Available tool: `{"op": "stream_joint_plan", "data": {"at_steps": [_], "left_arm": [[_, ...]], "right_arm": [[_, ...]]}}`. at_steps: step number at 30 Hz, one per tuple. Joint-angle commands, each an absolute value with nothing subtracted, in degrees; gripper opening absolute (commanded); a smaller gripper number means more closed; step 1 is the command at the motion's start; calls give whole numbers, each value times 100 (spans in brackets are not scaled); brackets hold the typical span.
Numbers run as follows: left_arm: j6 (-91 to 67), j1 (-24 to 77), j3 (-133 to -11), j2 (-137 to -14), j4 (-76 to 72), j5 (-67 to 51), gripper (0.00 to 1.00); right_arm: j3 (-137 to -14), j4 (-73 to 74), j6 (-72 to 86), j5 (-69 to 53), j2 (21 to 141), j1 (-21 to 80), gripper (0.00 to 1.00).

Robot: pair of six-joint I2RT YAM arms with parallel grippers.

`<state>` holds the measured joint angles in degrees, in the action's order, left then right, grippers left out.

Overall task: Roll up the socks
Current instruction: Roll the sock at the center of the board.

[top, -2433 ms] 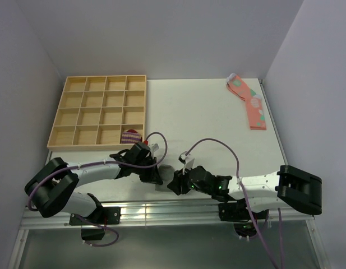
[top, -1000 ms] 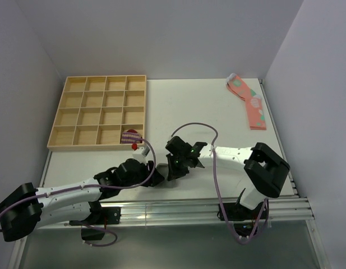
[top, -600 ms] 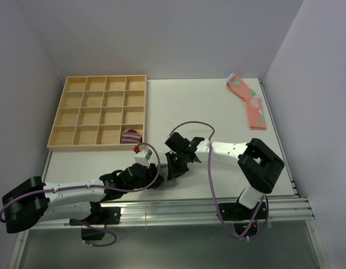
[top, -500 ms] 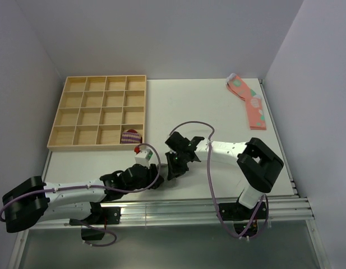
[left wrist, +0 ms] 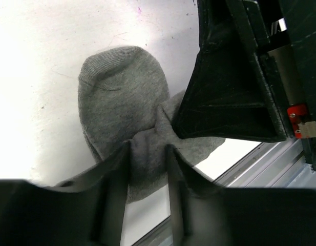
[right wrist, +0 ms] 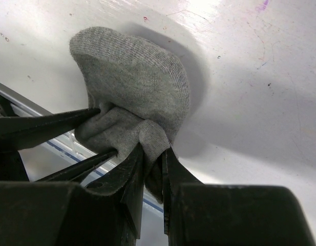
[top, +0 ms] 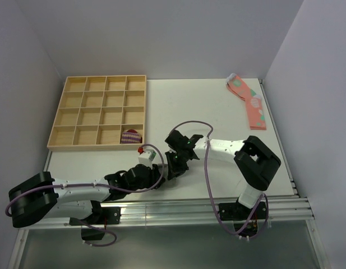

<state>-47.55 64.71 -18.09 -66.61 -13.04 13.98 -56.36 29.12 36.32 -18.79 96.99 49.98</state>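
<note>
The grey knitted socks [left wrist: 122, 97] lie bunched on the white table near its front edge, the rounded toe end flat and the rest gathered into folds. My left gripper [left wrist: 147, 146] has a fold of the socks between its two fingers and is closing on it. From the opposite side, my right gripper [right wrist: 152, 148] pinches another fold of the socks [right wrist: 132, 77], jaws nearly touching. In the top view the left gripper [top: 160, 174] and right gripper [top: 171, 167] meet tip to tip and cover the socks.
A wooden compartment tray [top: 97, 146] sits at the back left, a purple-striped sock bundle [top: 130, 136] in its near right cell. Pink spotted socks [top: 250, 103] lie at the far right. The table's metal front rail [top: 178, 204] runs just in front of the grippers.
My left gripper's jaws have opened and are now closing onto the sock fold, and its arm has shifted a little to the right along the front edge. The right gripper has moved a little and closed on its fold.
</note>
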Motion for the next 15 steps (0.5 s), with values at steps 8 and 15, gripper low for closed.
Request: {"op": "stream_joint_plan", "data": {"at_steps": [8, 15], "left_arm": [[-4816, 6513, -1872, -6970, -1038, 1169, 0], [-5088, 6504, -1872, -6943, -712, 1081, 0]], "right_arm": [[-5353, 2874, 3647, -1399, 9581, 5010, 34], [-4887, 2303, 3849, -644, 8658, 5001, 48]]}}
